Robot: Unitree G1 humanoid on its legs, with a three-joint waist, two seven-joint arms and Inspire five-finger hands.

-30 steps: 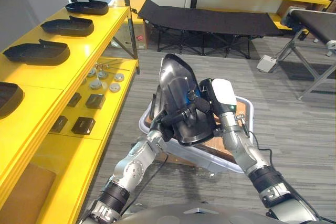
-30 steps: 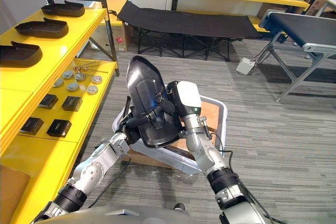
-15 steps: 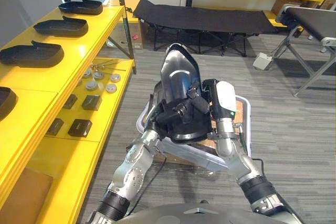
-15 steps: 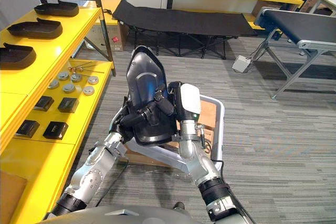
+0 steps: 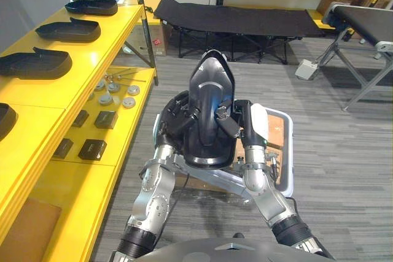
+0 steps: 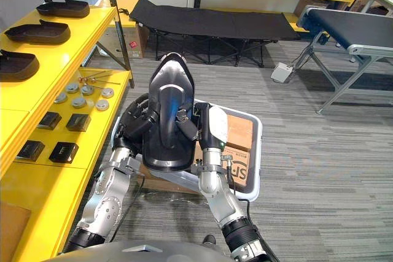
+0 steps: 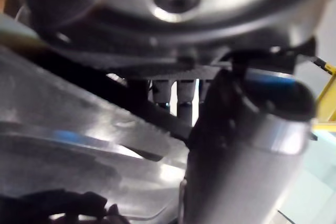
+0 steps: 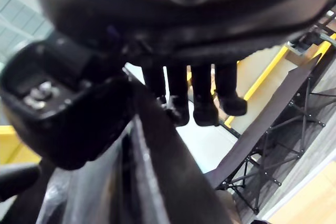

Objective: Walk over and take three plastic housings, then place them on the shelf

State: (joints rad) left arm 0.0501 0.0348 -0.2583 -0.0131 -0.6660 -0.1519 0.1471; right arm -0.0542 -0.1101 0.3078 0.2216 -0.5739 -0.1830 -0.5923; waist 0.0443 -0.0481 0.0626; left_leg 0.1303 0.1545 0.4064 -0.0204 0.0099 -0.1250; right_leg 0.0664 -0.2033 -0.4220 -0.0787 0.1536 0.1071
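Observation:
Both hands hold a glossy black plastic housing [image 5: 209, 108] upright at chest height, its inner side facing me. My left hand [image 5: 177, 118] curls round its left edge. My right hand [image 5: 241, 126], a white cover on its back, grips the right edge; the right wrist view shows its fingers [image 8: 205, 98] and thumb pinching the housing's rim [image 8: 163, 177]. In the left wrist view the housing's shiny wall [image 7: 79, 145] lies against the hand. Several more black housings [image 5: 67, 30] sit in a row on the top of the yellow shelf [image 5: 104, 53] to my left.
A white bin [image 5: 284, 170] holding cardboard stands on the grey carpet right under the hands. The shelf's lower level [image 5: 120, 121] carries small black boxes and metal discs. A black folding cot [image 5: 245, 23] is at the back, a conveyor frame [image 5: 362, 35] at the right.
The housing has swung upright so that it faces me squarely. My left hand has climbed up its left edge. The camera has shifted a little.

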